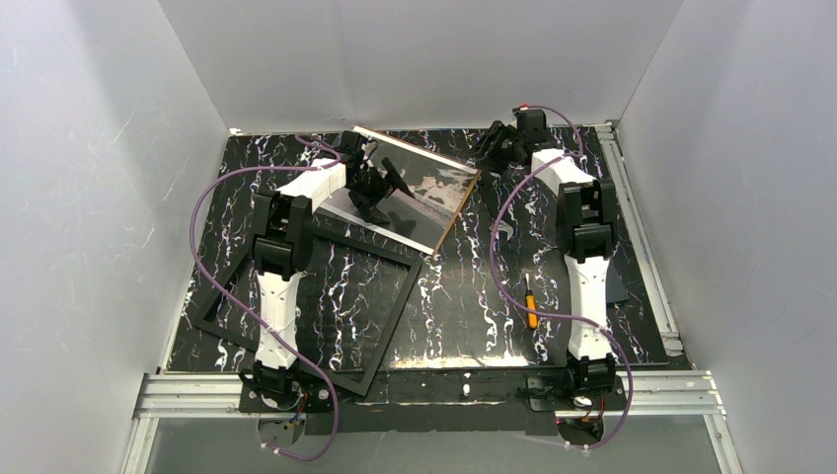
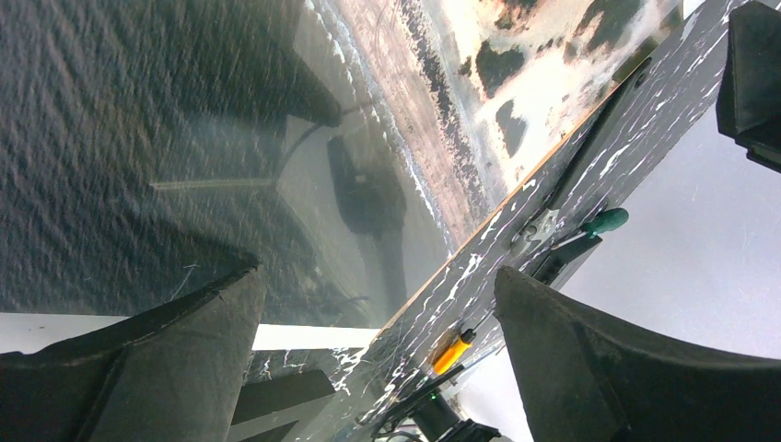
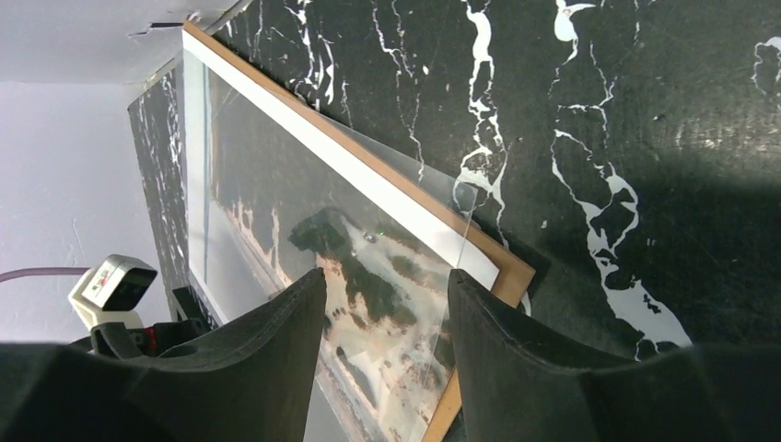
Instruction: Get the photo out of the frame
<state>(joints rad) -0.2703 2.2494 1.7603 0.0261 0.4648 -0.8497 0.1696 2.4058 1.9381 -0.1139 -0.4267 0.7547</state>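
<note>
The photo [image 1: 429, 193] lies face up at the back middle of the table, its brown board edge showing on the right. A clear sheet [image 3: 433, 207] lies on it, slightly offset from its corner. My left gripper [image 1: 380, 188] hovers over the photo's left half, open and empty. In the left wrist view [image 2: 376, 281] the grey water of the print [image 2: 184, 138] fills the upper left. My right gripper [image 1: 494, 148] is open and empty by the photo's far right corner [image 3: 276, 212]. The black frame [image 1: 395, 318] lies empty, near and left of the photo.
An orange-handled screwdriver [image 1: 530, 301] lies right of centre, also in the left wrist view [image 2: 451, 350]. A green-handled tool [image 2: 603, 221] lies near the photo's right edge. A flat black piece [image 1: 222, 286] lies right of the screwdriver. White walls enclose three sides.
</note>
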